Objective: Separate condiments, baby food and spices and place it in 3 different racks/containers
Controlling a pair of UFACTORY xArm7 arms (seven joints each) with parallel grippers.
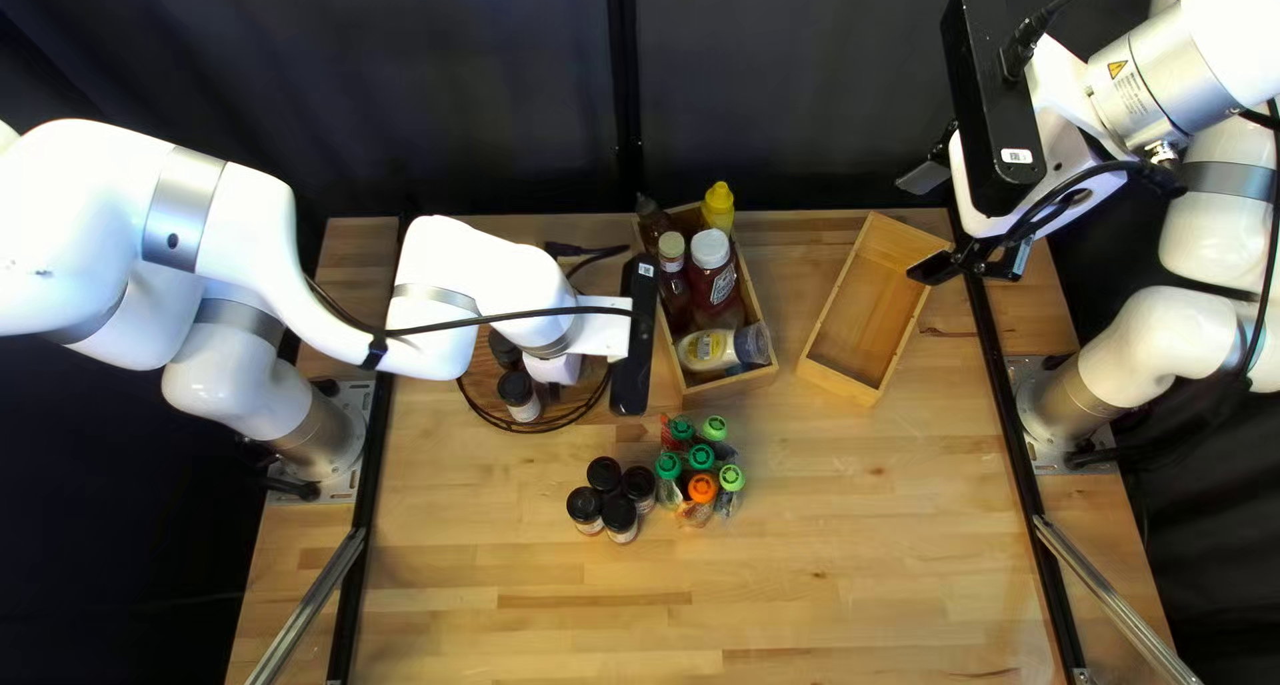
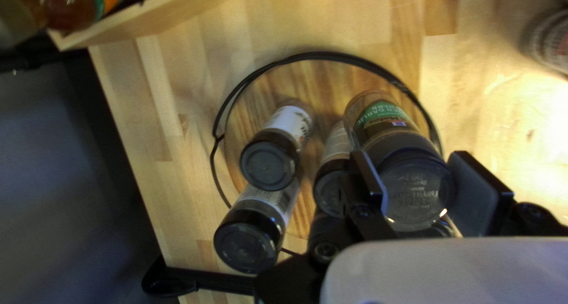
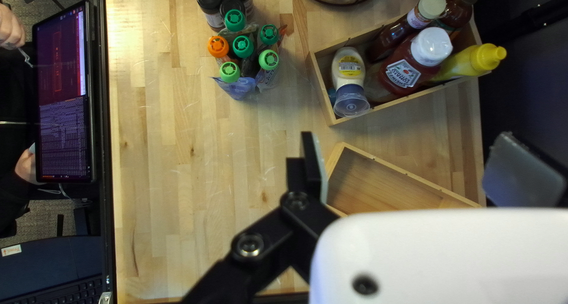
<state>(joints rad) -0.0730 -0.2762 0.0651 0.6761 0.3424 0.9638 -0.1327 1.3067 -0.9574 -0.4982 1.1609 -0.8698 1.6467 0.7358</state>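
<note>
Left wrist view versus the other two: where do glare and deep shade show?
Left wrist view: glare washes out the tabletop beside the left gripper, while the nearest jar lids look dim. Right wrist view: the ketchup's white cap shines brightly. Top left view: the curtain sinks to near black in places.

A pale wooden table (image 1: pixel 814 605) of joined strips carries, toward its far edge in the top left view, a round wire-rimmed rack (image 2: pixel 325 79) with a wooden base, a slanting wooden box (image 1: pixel 731 385) right of it, and a second wooden box (image 1: pixel 867 298) farther right, apart and tilted the other way. Nearer, four black-lidded jars (image 1: pixel 620 516) stand clustered just beside six pouches (image 1: pixel 702 488) with green and orange caps.
</note>
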